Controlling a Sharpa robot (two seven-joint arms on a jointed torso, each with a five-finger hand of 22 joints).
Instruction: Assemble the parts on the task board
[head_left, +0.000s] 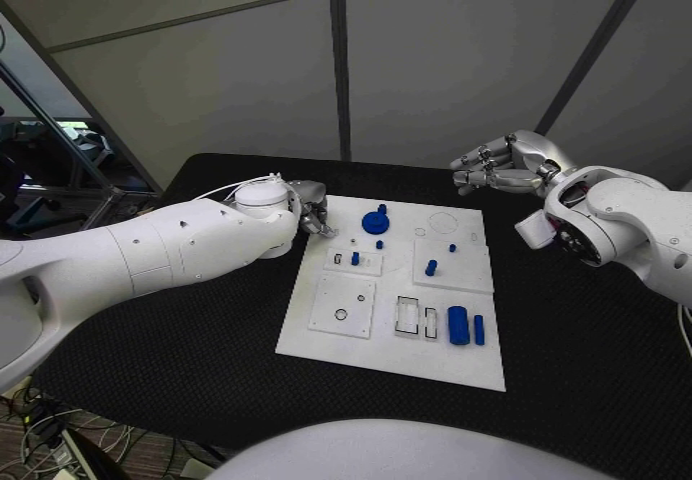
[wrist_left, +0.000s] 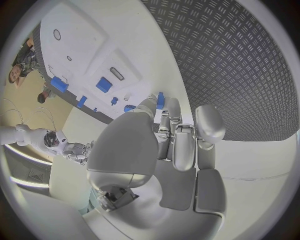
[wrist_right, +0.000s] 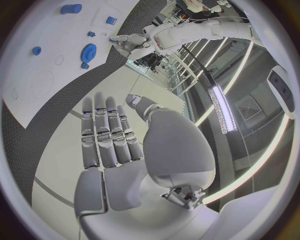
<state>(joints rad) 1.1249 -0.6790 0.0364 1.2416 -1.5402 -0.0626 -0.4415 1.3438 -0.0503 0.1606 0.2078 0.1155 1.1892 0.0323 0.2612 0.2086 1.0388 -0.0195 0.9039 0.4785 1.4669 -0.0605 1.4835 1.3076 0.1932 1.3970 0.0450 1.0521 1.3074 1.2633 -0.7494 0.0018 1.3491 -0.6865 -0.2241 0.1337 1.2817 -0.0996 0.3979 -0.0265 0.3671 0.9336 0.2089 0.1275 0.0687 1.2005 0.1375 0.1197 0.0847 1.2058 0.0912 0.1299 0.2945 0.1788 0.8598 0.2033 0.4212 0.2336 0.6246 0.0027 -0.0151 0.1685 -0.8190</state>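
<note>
Early stage: blue gear (head_left: 376, 219) and pegs seated, cylinders (head_left: 459, 325) at 5 o'clock loose; left hand (head_left: 307, 218) grip unreadable, right hand (head_left: 495, 165) spread empty.

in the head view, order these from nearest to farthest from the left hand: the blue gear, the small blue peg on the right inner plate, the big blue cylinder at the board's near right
From the left hand at the board's far left edge:
1. Blue gear, far part of the board, just right of the hand.
2. Small blue peg, mid-board, on the right inner plate.
3. Big blue cylinder, near right part of the board.
</note>
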